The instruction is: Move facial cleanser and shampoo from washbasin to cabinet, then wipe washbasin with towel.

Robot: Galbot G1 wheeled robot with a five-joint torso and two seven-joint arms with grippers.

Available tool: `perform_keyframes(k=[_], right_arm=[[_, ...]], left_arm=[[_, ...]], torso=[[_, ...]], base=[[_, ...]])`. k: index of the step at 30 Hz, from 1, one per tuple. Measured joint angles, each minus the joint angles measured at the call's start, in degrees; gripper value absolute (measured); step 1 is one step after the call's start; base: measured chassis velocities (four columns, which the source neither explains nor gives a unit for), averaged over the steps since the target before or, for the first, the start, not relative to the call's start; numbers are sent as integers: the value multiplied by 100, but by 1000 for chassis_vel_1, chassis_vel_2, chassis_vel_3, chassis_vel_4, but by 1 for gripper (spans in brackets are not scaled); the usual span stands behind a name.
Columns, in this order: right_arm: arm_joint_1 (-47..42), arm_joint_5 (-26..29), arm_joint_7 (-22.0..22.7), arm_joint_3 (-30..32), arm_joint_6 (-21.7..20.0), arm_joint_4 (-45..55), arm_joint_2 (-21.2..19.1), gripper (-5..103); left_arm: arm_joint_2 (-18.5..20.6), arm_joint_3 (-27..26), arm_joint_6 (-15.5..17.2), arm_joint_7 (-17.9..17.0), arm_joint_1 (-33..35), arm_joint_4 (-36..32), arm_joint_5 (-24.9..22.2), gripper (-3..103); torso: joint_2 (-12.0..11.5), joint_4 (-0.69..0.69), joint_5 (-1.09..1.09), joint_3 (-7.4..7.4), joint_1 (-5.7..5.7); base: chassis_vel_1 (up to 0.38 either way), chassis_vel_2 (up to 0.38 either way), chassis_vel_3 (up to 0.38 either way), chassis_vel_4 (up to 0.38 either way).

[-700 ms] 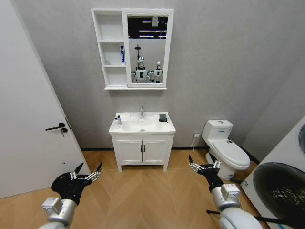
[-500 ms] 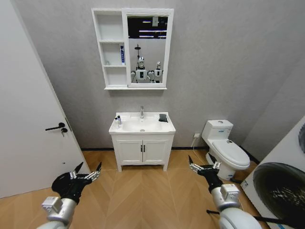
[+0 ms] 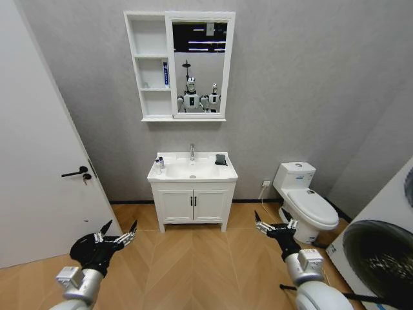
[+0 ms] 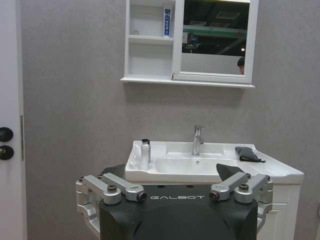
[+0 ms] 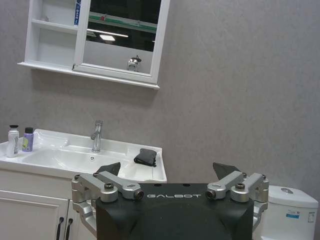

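White washbasin (image 3: pixel 192 171) is sitting far ahead of me, and nothing is looking different from a moment ago, with my left gripper (image 3: pixel 120 230) and right gripper (image 3: pixel 271 223) still hanging low, fingers spread apart. Two small bottles (image 5: pixel 18 140) are standing on its left corner, too tiny to read, one dark towel (image 4: pixel 247 153) is lying on its right corner, and one tube (image 4: pixel 167 22) is standing in the cabinet (image 3: pixel 150 64).

White washbasin (image 3: pixel 192 170) on a floor vanity (image 3: pixel 193 203): two small bottles (image 5: pixel 18 140) upright at its left rear corner, dark towel (image 5: pixel 145 157) at right rear, apparently folded.
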Motion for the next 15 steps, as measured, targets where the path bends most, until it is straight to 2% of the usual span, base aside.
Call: perform_keyframes(k=[7,12,15], right_arm=[[-14,-7,-2,-5,7,0,-10,100],[-22,-9,-2,-6,10,0,-21,100],[-20,-24,-14,-18,10,-9,-35,100]], left_arm=[[-37,9,-32,19,18,-2,15,100],[-43,-4,-58,33,45,-15,18,100],[-58,-6,-65,35,46,-18,37,100]], torso=[[-1,2,1,1,2],[-2,0,0,2,4],[-2,3,2,2,3]], base=[[-138,151,163,-152],[-244,216,224,-233],[-259,277,262,-270]])
